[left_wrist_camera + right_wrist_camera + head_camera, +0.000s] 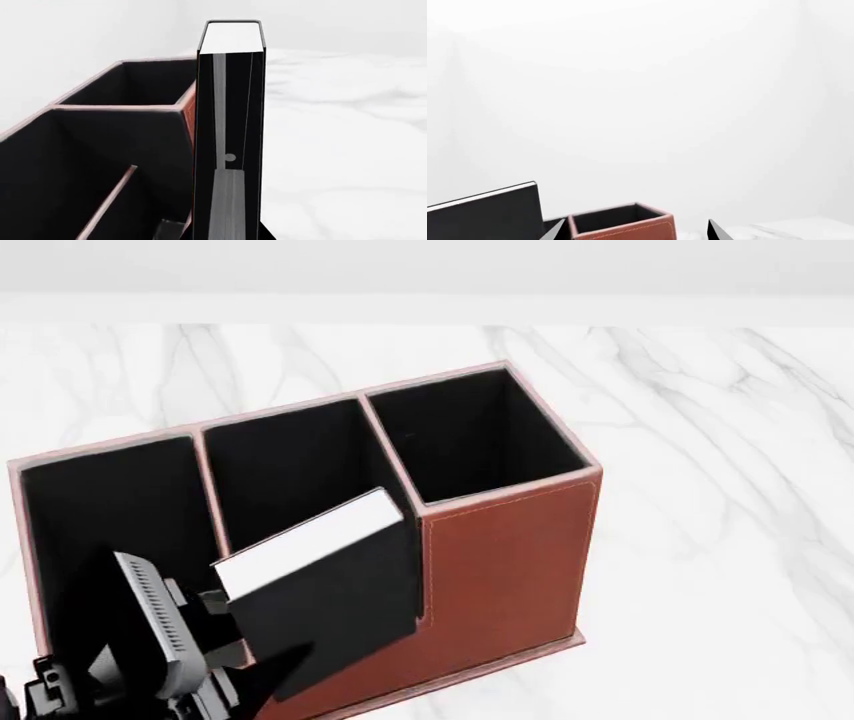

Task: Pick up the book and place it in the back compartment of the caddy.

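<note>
On my head camera I see the reddish-brown stitched leather caddy with its black lining [514, 560] standing on the white marbled surface [721, 440]. My left claw [254, 665] sits low at the near left of the view, clamped on the lower end of the plain black hardcover book with white page edges [334, 590]. The book is up off the surface, tilted, with its white page edge facing up and away from me, and it hangs in front of the caddy's near wall, overlapping the step where the low wall meets the tall one. From here I cannot tell whether it touches the leather.

My left wrist camera looks straight along the book [230, 130], which stands between the claw's sides, just beside a red-edged wall of the caddy [120, 130]; its black-lined cells open out to one side.

On my right wrist camera I see mostly blank white, with a corner of the book [487, 215] and the tall square cell of the caddy [624, 225] at the frame's edge. Two dark tips of the right claw [637, 231] stand well apart, with nothing between them.
</note>
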